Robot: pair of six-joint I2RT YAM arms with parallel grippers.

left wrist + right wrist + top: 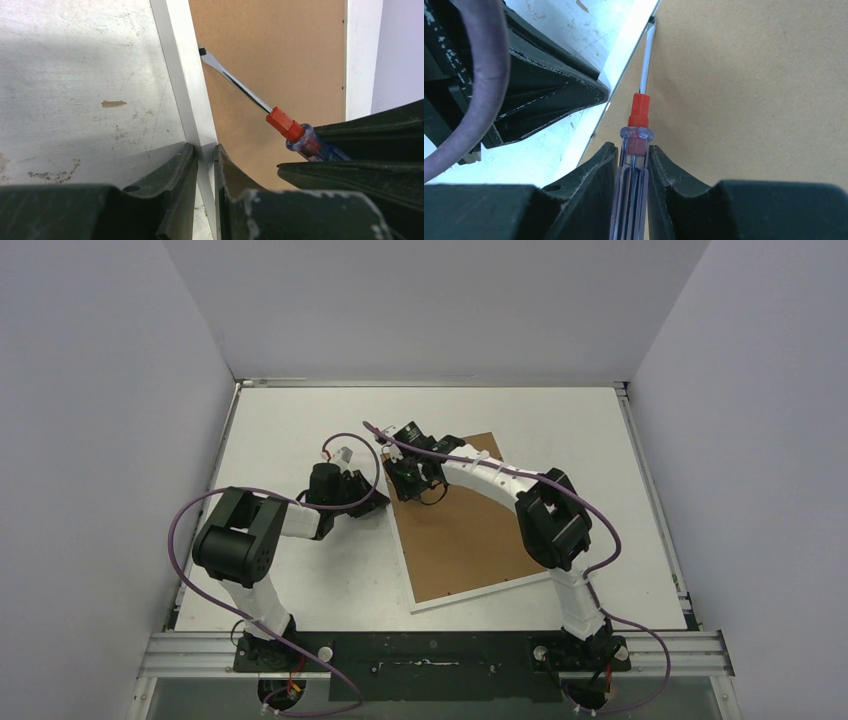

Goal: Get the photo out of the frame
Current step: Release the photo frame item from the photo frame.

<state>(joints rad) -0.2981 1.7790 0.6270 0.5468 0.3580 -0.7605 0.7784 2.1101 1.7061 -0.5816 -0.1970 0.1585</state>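
Frame (465, 530) face-down, centre-right of tabletop (300, 420); photo hidden. Left end effector (205, 155) pinches its left border (185, 75); right end effector (633, 155) clamps screwdriver (639, 112), tip at edge clip (651, 20). Risk: tip slips, gouging backing (749, 90).

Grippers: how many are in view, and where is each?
2. The left gripper clamps the frame by its white border; the right gripper holds the screwdriver, its tip at that border's inner edge.
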